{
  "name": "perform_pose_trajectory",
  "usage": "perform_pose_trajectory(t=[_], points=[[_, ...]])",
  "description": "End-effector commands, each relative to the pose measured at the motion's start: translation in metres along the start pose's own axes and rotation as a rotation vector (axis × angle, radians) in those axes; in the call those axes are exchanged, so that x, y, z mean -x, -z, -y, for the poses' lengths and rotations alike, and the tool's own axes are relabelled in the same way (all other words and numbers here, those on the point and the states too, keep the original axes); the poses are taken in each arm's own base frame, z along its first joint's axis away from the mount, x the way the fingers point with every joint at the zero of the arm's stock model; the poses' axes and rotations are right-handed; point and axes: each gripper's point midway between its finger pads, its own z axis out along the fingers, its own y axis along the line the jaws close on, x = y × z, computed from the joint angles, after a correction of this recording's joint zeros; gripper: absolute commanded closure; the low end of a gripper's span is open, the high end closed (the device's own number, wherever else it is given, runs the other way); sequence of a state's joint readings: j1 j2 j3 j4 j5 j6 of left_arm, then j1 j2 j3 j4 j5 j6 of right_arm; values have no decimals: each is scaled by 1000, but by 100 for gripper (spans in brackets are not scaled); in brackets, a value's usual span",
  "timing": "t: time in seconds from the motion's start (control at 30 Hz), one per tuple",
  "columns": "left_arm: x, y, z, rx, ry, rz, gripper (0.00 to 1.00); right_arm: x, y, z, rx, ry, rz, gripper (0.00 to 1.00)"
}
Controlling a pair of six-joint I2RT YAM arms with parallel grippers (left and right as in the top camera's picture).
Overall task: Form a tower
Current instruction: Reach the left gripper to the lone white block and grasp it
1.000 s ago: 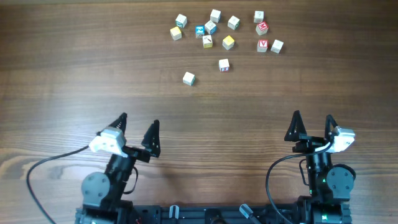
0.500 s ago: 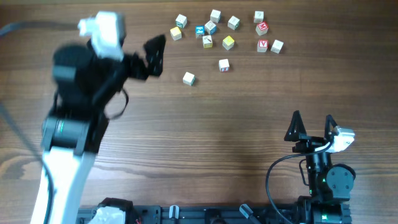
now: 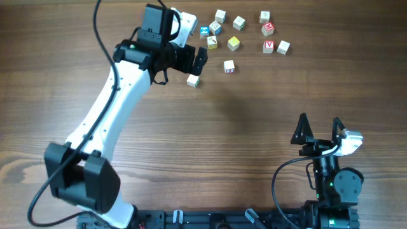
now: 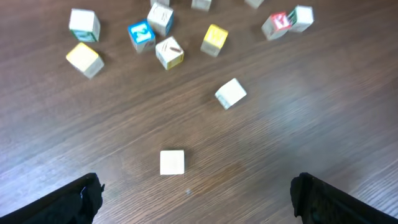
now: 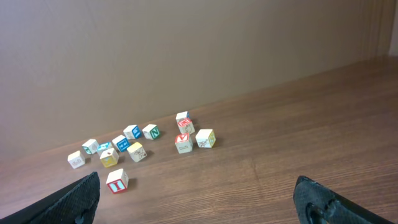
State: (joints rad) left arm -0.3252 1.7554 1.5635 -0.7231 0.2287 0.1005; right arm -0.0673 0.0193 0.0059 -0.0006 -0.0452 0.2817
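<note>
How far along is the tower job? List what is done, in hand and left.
Done: nothing; the cubes all lie single on the table. In hand: the left arm hovers, jaws open, near a plain cube; nothing is gripped. The right arm sits parked, jaws open. Left: every pick and stack.

Counter: brown, with a wood-grain pattern running left to right.
Left arm: white links, black joints.
Left end effector: black fingers.
Right end effector: black fingers, with a white housing on its right.
Near cube: plain pale tan top.
Yellow cube: yellow top, paler sides.
Blue cube: blue face with a white mark.
Red cube: red face with a white mark.
Far wall: plain tan-brown.
</note>
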Motion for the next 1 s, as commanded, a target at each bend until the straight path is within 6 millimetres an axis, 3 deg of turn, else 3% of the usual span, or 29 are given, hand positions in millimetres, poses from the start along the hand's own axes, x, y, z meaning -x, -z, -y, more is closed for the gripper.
perform_pose_trajectory(t=[0.0,0.23,0.37,0.57,0.77,0.97], points=[[-17,-29,-11,20,-7,-81,0,1,0,-1,9,18,5,0],[-81,-106,-27,8,43,-301,0,1,0,-1,9,18,5,0],[-101,-125,-30,4,55,-361,0,1,0,-1,9,19,5,0],[-98,-129,-31,5,50,-340,0,1,0,-1,9,18,5,1],[-78,-137,-34,10,31,-254,0,1,0,-1,9,19,5,0],[-96,-155,-37,7,40,-297,0,1,0,-1,9,18,5,0]])
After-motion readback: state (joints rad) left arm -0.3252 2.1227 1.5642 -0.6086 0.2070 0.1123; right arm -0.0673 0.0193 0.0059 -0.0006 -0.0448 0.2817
